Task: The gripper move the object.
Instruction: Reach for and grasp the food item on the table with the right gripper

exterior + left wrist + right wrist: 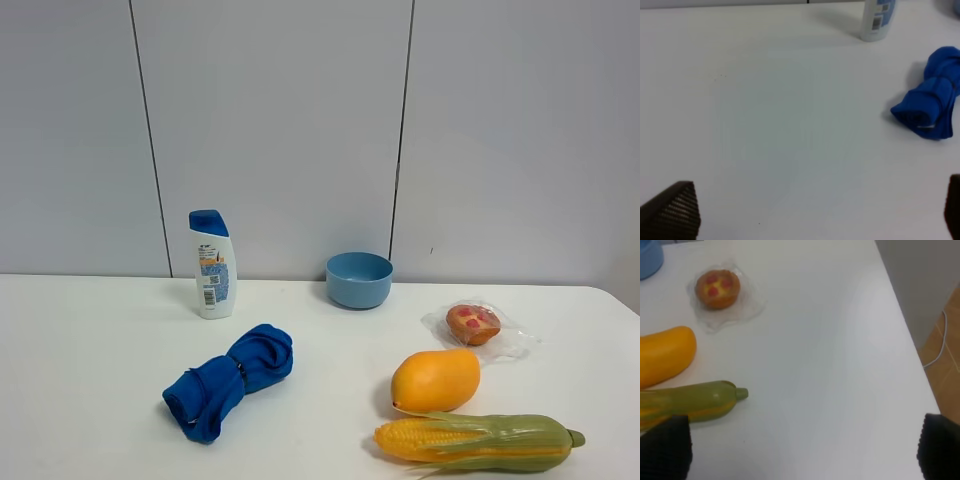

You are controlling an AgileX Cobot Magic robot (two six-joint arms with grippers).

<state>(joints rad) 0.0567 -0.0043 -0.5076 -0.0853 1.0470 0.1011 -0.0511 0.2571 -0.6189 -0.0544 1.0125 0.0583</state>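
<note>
The muffin [474,323] is small, round, orange-brown with red spots, in clear crinkly wrap. It lies on the white table [90,370] at the right, behind the mango [435,380]. It also shows in the right wrist view [717,288]. No arm or gripper shows in the exterior view. My right gripper [802,450] is open and empty, its fingertips [665,445] wide apart, well short of the muffin. My left gripper [815,210] is open and empty over bare table.
A corn cob [475,443] lies in front of the mango, also seen in the right wrist view [687,402]. A blue bowl [358,279], a shampoo bottle [212,264] and a blue cloth [230,380] stand further left. The table's right edge [910,335] drops to the floor.
</note>
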